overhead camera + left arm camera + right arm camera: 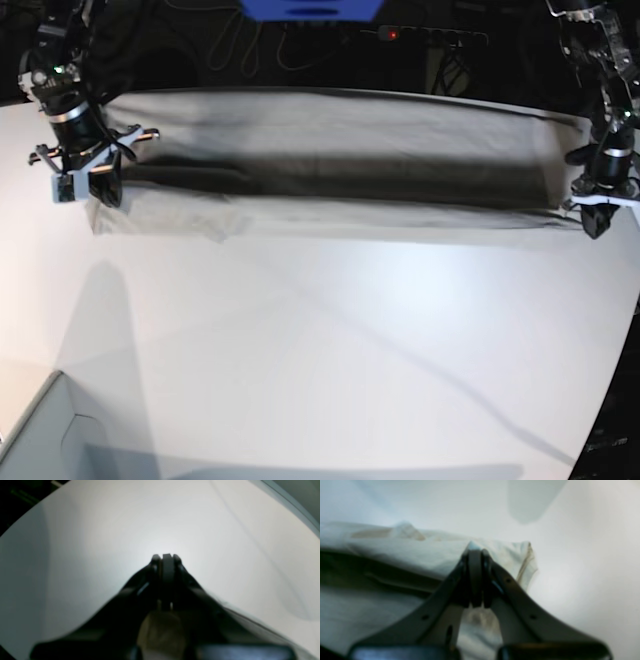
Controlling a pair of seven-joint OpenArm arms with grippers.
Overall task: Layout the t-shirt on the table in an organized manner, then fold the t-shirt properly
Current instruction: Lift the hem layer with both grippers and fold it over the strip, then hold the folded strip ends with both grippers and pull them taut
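Both hands are pinched tight on the t-shirt, stretched over the worktop between the left hand and right hand, so one uneven tug could pull a corner free.

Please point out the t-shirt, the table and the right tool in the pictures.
t-shirt (330, 125), base view: middle of the stretched cloth.
table (330, 340), base view: bare white top in front of the shirt.
right tool (475, 552), right wrist view: closed tips pinching the shirt's edge.
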